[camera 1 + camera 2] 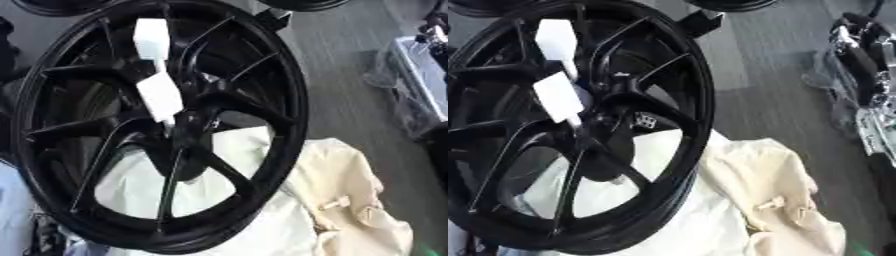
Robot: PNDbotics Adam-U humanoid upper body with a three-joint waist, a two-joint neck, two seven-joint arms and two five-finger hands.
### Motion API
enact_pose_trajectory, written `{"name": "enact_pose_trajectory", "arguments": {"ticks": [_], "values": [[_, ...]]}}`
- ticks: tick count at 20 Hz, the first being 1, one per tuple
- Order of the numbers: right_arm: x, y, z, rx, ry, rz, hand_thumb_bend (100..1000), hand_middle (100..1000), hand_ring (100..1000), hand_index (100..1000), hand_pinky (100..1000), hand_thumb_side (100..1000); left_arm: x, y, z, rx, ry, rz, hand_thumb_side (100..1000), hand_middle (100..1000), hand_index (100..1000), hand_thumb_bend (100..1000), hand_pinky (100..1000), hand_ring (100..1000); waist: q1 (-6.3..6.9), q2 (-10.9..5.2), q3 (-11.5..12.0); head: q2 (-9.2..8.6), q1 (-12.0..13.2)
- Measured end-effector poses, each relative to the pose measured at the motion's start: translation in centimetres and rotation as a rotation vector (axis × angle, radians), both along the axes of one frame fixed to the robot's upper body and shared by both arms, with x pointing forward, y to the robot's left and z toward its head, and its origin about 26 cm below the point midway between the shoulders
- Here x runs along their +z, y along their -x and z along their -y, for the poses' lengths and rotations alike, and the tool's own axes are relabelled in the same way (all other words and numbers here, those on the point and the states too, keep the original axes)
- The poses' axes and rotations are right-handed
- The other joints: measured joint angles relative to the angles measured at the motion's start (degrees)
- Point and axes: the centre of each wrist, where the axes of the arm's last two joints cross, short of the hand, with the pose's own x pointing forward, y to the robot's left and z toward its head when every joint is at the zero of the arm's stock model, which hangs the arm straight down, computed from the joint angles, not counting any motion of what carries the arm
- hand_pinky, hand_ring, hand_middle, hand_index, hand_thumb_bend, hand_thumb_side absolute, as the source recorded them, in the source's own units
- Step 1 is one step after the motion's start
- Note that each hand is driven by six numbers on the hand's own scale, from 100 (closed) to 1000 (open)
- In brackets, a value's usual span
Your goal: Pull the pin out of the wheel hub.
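A black multi-spoke wheel [262, 65] leans tilted across the left and middle of the view. Two white block-shaped pieces stand out from its hub [179, 132]. The upper white piece [151, 37] sits over a spoke. The lower white piece [160, 96] narrows to a thin stem that runs into the hub centre. No hand touches them. At the right edge a black and silver arm part [857, 60] hangs over a clear box, well apart from the wheel. My left hand does not show.
A cream cloth [350, 200] lies bunched under and to the right of the wheel. Grey floor [341, 75] stretches to the right. A clear plastic box [418, 75] stands at the right edge. Rims of other black wheels [306, 4] show at the top.
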Motion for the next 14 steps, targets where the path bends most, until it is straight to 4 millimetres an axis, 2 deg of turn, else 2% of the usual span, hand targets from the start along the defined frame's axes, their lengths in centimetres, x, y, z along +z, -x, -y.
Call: {"name": "enact_pose_trajectory", "arguments": {"ticks": [3, 4, 5, 6, 8, 9, 11, 12, 13, 14], "values": [[0.0, 0.2, 0.4, -0.016, 0.000, 0.003, 100, 701, 786, 831, 974, 461, -2.4, 0.3, -2.0, 0.085, 0.060, -0.017, 100, 384, 392, 100, 622, 513, 0.05, 0.01, 0.22, 0.00, -0.43], [0.0, 0.2, 0.4, -0.020, -0.001, 0.004, 100, 701, 786, 831, 974, 462, -3.2, 0.4, -2.5, 0.111, 0.081, -0.028, 100, 403, 412, 157, 633, 524, 0.07, 0.01, 0.28, 0.00, -0.52], [0.0, 0.2, 0.5, -0.021, 0.000, 0.006, 100, 701, 786, 831, 974, 460, -4.0, 0.5, -3.0, 0.133, 0.100, -0.038, 100, 420, 429, 109, 644, 533, 0.09, 0.01, 0.31, 0.00, -0.53], [0.1, 0.2, 0.5, -0.023, -0.001, 0.007, 100, 701, 786, 831, 974, 460, -4.7, 0.6, -3.4, 0.152, 0.117, -0.050, 100, 457, 468, 119, 675, 560, 0.09, 0.01, 0.31, 0.00, -0.54], [0.1, 0.2, 0.6, -0.027, -0.003, 0.010, 100, 700, 786, 831, 974, 459, -6.1, 0.8, -3.9, 0.174, 0.152, -0.079, 100, 564, 603, 223, 748, 641, 0.10, 0.01, 0.31, 0.00, -0.49], [0.1, 0.2, 0.6, -0.028, -0.004, 0.011, 100, 700, 786, 831, 974, 459, -6.6, 0.9, -4.1, 0.178, 0.170, -0.094, 267, 693, 749, 366, 815, 748, 0.10, 0.01, 0.31, 0.00, -0.43], [0.1, 0.2, 0.6, -0.028, -0.004, 0.011, 100, 700, 786, 831, 974, 460, -7.6, 1.0, -4.2, 0.176, 0.206, -0.122, 488, 782, 836, 531, 859, 814, 0.09, 0.01, 0.29, 0.00, -0.17], [0.1, 0.2, 0.6, -0.028, -0.005, 0.011, 100, 700, 786, 831, 974, 460, -7.9, 1.0, -4.3, 0.179, 0.221, -0.128, 509, 786, 841, 544, 862, 817, 0.09, 0.01, 0.25, 0.00, 0.01], [0.1, 0.2, 0.6, -0.028, -0.006, 0.011, 100, 700, 786, 831, 974, 460, -8.1, 1.1, -4.4, 0.183, 0.230, -0.130, 587, 800, 867, 593, 873, 828, 0.09, 0.01, 0.21, 0.00, 0.17], [0.1, 0.2, 0.6, -0.029, -0.008, 0.012, 100, 700, 786, 831, 974, 461, -8.4, 1.1, -4.5, 0.188, 0.237, -0.131, 613, 801, 877, 601, 873, 827, 0.09, 0.01, 0.14, -0.02, 0.31]]}}
